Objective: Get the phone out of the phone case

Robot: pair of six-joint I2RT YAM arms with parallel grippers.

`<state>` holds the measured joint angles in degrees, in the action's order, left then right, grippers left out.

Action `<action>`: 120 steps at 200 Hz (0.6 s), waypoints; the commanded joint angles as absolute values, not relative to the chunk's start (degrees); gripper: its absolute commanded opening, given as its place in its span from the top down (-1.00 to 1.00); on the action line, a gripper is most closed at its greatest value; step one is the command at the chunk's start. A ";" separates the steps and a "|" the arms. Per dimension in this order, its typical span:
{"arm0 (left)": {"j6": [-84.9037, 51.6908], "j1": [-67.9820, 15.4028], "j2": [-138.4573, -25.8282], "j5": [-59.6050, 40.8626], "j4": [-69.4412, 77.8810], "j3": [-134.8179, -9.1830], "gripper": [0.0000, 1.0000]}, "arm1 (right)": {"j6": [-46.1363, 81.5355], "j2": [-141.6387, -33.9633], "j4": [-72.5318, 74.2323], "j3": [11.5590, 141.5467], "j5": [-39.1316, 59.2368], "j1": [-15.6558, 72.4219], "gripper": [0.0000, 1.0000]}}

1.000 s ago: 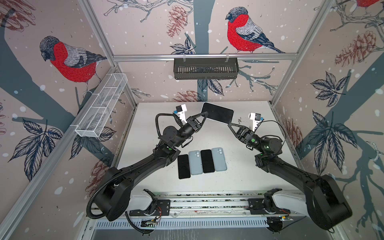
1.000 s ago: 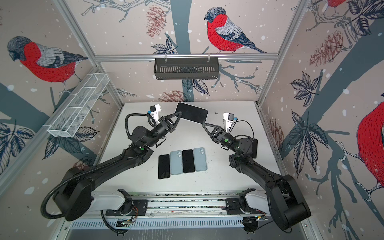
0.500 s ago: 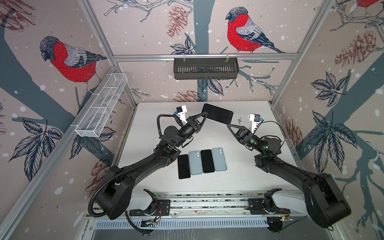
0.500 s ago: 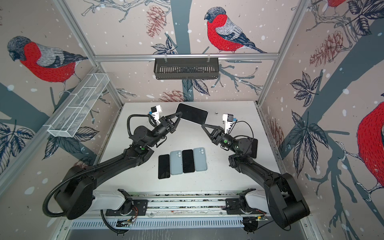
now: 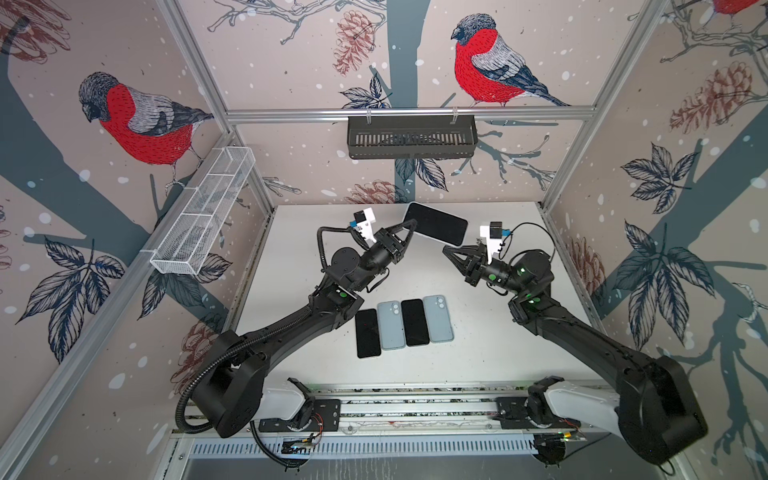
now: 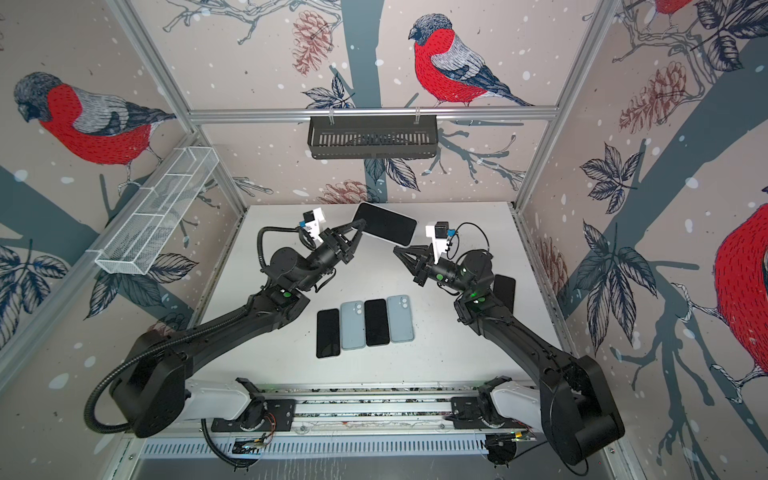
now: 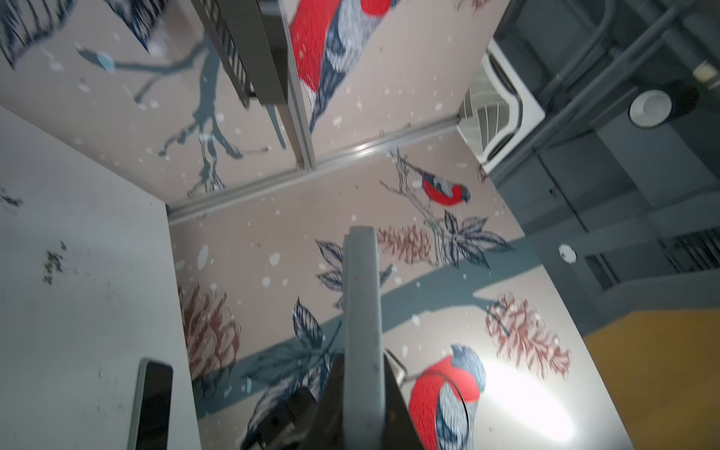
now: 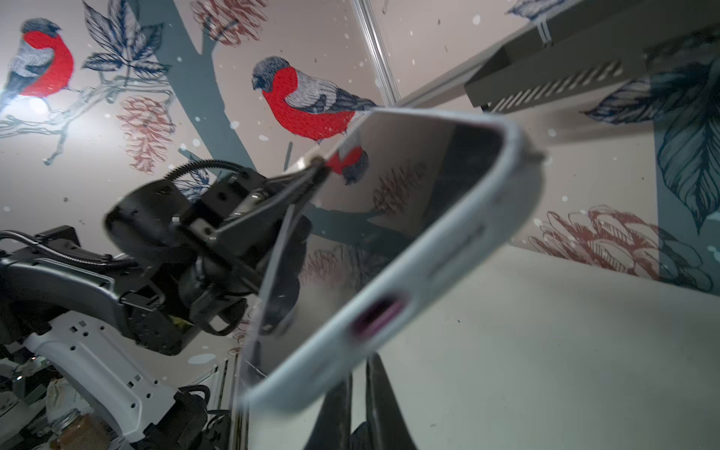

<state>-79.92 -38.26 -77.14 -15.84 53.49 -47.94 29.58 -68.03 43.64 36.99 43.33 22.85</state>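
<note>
A phone [image 5: 436, 223] [image 6: 384, 223] with a dark screen sits in a pale phone case [image 8: 448, 249] and hangs tilted above the back of the table. My left gripper [image 5: 409, 227] [image 6: 359, 227] is shut on its left end. In the left wrist view the case [image 7: 362, 296] shows edge-on between the two fingers of that gripper [image 7: 362, 362]. My right gripper [image 5: 446, 249] [image 6: 397, 250] is shut with nothing in it, just under the phone's right end. In the right wrist view its fingers [image 8: 383, 405] point up at the case's lower edge; whether they touch it I cannot tell.
Two black phones [image 5: 368, 332] [image 5: 414, 322] and two light blue cases [image 5: 390, 325] [image 5: 437, 318] lie side by side mid-table. Another dark phone [image 6: 504, 291] [image 7: 154, 401] lies by the right arm. A black basket [image 5: 411, 137] hangs on the back wall, a white wire basket [image 5: 203, 218] on the left wall.
My right gripper has crept a little to the left, under the phone's right end, with its jaws closing a touch. The left gripper and the phone have hardly moved.
</note>
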 commanded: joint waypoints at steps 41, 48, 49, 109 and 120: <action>-81.26 -35.72 -75.51 -22.12 56.43 -47.59 1.00 | 19.58 -63.31 30.97 38.71 35.26 20.65 0.77; -81.00 -34.92 -74.88 -22.69 55.61 -47.27 1.00 | 19.92 -61.77 30.47 37.83 35.26 20.22 0.57; -80.97 -34.82 -74.75 -22.77 55.49 -47.23 1.00 | 19.94 -61.56 30.39 37.77 35.25 20.17 0.54; -78.98 -32.47 -71.54 -23.09 56.43 -43.69 1.00 | 44.81 -55.29 46.66 29.82 43.20 20.06 -0.53; -79.64 -32.51 -71.54 -22.80 58.19 -42.87 1.00 | 49.99 -55.85 52.06 28.95 44.14 20.97 -0.57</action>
<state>-79.40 -32.69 -71.92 -22.39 51.64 -43.68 34.92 -55.44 37.65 30.26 39.90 19.88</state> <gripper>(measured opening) 0.123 0.768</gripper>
